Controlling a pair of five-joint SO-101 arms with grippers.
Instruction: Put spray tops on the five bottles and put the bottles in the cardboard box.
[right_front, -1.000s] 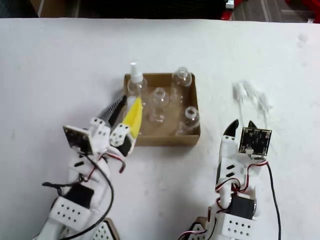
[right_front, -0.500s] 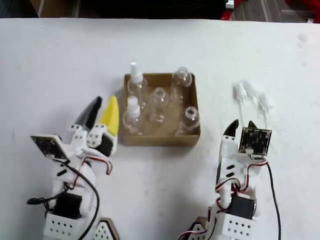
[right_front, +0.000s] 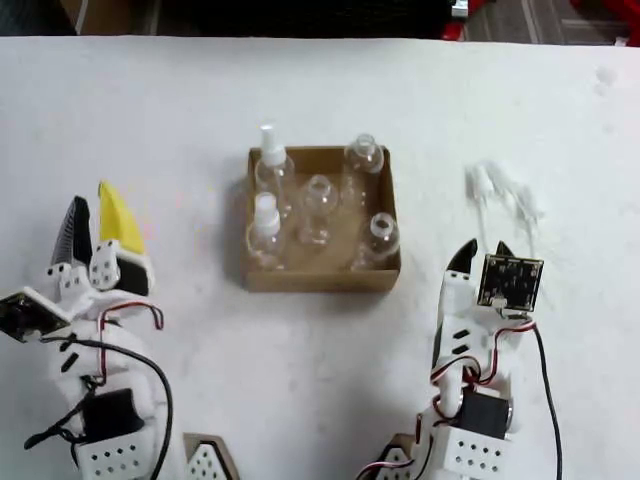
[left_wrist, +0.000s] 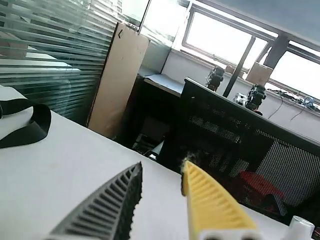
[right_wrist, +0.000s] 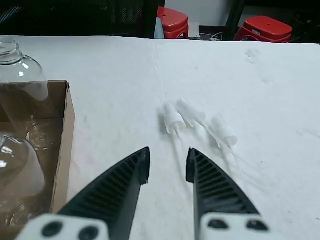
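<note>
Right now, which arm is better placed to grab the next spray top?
Right. The right hand, open, faces the three loose spray tops just ahead; the left hand sits across the cardboard box from them.

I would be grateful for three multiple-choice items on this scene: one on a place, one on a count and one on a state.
1. Where are the loose spray tops relative to the cardboard box?
A. Inside it.
B. On the table beside it, ahead of the right gripper.
C. Under it.

2. How many bottles in the box wear a top?
A. Two.
B. Four.
C. Five.

3. How is the left gripper?
A. Shut on a bottle.
B. Shut on a top.
C. Open, empty.

Answers: B, they lie on bare table; A, three necks stand open; C, nothing sits between its spread jaws.
</note>
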